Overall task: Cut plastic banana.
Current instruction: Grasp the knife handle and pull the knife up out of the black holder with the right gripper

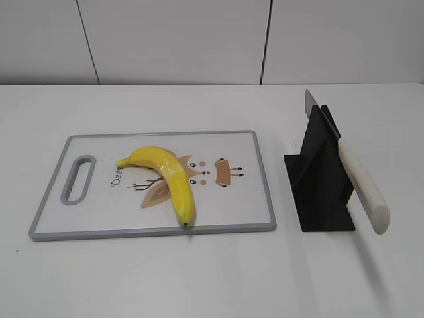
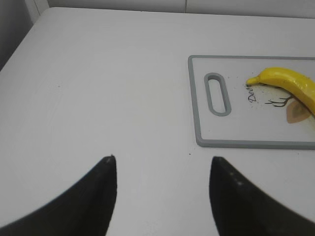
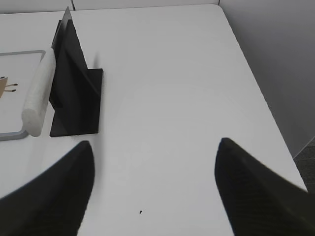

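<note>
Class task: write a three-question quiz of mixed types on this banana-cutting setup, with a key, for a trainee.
1. True or false: the plastic banana lies on the cutting board.
2. Multiple choice: the knife is A) flat on the board, B) propped on the black stand, C) held by an end effector.
3. Fill in: the left end effector and the right end effector are both ____ and hold nothing.

Key: 1 true; 2 B; 3 open.
</note>
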### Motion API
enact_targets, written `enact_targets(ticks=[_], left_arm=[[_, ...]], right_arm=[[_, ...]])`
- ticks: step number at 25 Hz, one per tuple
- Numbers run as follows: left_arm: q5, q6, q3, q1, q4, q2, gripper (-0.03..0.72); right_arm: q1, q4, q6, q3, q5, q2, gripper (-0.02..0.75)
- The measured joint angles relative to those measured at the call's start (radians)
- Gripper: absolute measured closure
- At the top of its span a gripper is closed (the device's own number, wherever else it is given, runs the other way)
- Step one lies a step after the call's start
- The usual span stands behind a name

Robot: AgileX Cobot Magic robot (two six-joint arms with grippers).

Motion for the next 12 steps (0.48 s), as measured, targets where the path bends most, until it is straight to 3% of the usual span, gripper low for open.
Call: enact_targets(ticks=[12], left_arm=[[0.000,0.000,0.000,0.000,0.000,0.000,0.122]], right_arm=[[0.000,0.001,0.000,0.000,0.000,0.000,0.157]])
